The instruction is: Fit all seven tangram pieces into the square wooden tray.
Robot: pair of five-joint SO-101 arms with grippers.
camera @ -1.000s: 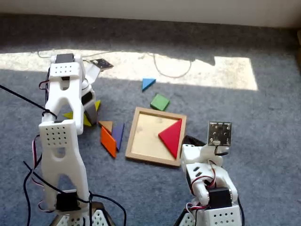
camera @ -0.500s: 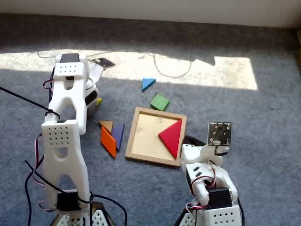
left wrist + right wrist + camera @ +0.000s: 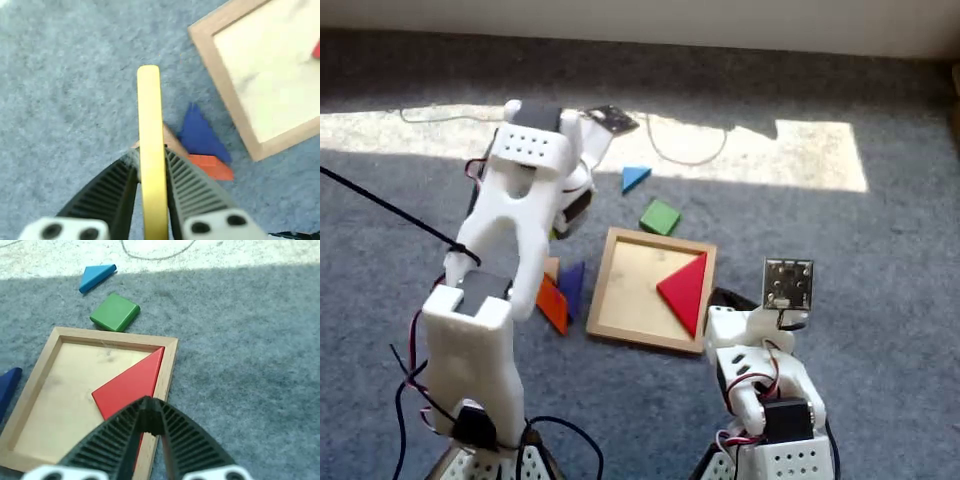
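Yellow tangram piece (image 3: 149,100) stands on its thin edge, pinched tight between the two fingers of the left gripper (image 3: 150,154). A second ago it was far out to the left of the wooden tray (image 3: 597,290). The left arm has swung over, and now the piece hangs near the tray's far left corner, above the carpet. It looks smooth and bright yellow.

Inside the tray, a red triangle (image 3: 686,288) lies against the right wall. A dark blue piece (image 3: 570,283) and an orange piece (image 3: 550,302) lie just left of the tray. A green square (image 3: 660,216) and a light blue triangle (image 3: 635,177) lie past its far side. The right gripper (image 3: 148,415) has stayed over the tray's near right edge, fingers pressed together on nothing.
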